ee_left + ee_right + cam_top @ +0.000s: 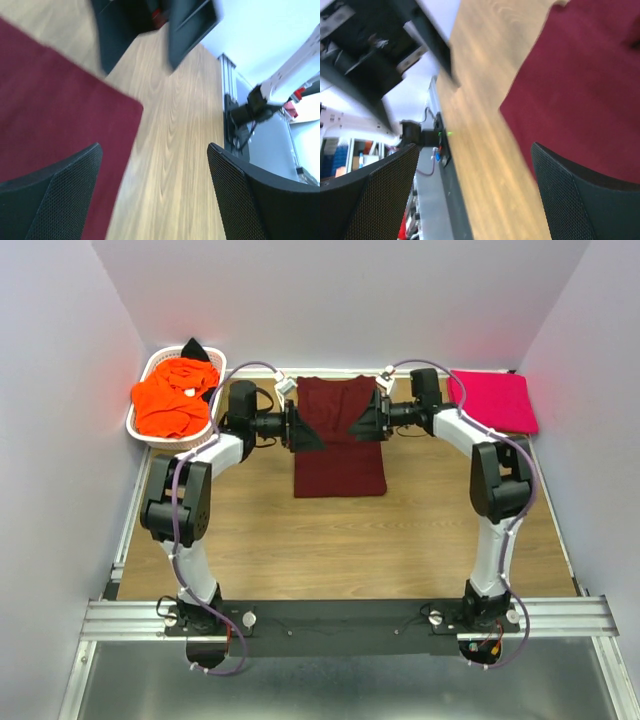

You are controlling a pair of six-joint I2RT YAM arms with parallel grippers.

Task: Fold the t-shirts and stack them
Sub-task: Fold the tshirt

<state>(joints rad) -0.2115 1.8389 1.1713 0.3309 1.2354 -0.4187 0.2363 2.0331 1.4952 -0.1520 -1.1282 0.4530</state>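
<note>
At the far middle of the desk [340, 540], the dark maroon t-shirt [340, 455] lies folded flat, while the left gripper [305, 430] and the right gripper [362, 424] hover over its two side edges, both with fingers apart and empty.

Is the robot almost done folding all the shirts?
Not yet. The pink shirt lies folded at the back right: one done. The maroon shirt is flat in the middle, with the left gripper and right gripper open over it: that one is in hand. The orange shirt and black shirt are bunched in the basket, unfolded. Nothing is stacked yet.
</note>
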